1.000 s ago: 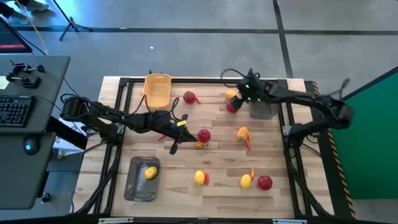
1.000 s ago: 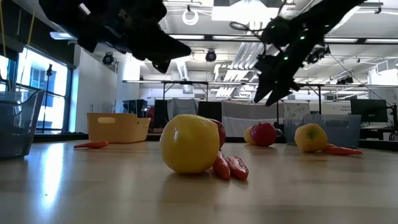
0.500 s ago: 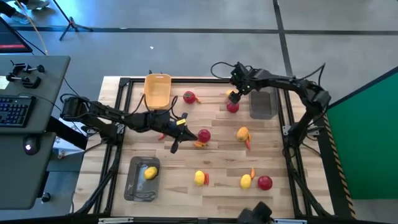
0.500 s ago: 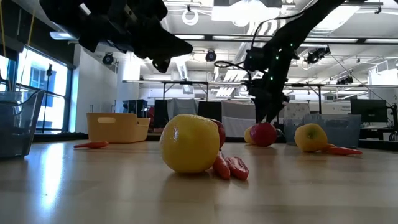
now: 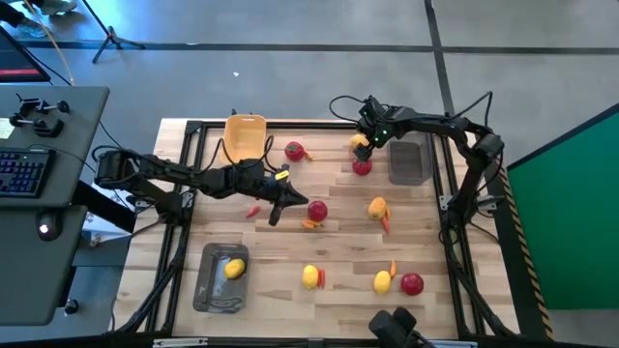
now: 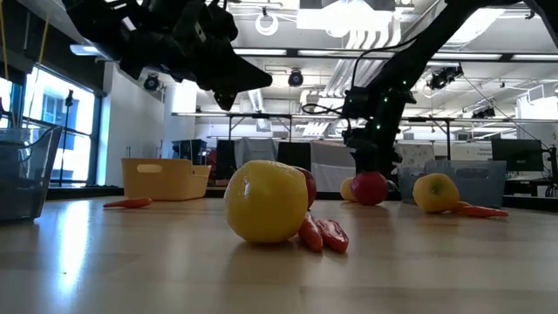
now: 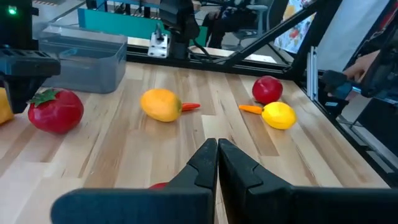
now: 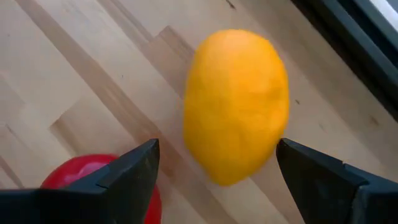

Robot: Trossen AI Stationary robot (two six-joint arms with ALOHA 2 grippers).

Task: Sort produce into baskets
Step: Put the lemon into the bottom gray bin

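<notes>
Overhead strip lights glare above the wooden bench (image 5: pixel 338 290), where lemons, red fruits and carrot pieces lie scattered. Near the far edge, the right gripper (image 8: pixel 214 168) hangs with its fingers spread apart around a lemon (image 8: pixel 235 104), a red fruit (image 8: pixel 93 180) just beside it and a grey tray (image 5: pixel 409 162) close by. Mid-bench, the left gripper (image 7: pixel 217 149) hovers with fingers pressed together, holding nothing. Another lemon (image 5: pixel 234 269) sits in the near-left tray (image 5: pixel 208 290); the yellow basket (image 5: pixel 244 140) stands at the far edge.

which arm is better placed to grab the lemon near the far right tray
Right. Its pincer is open directly over that lemon, one finger on each side. The left pincer is shut, mid-table, away from it.
</notes>
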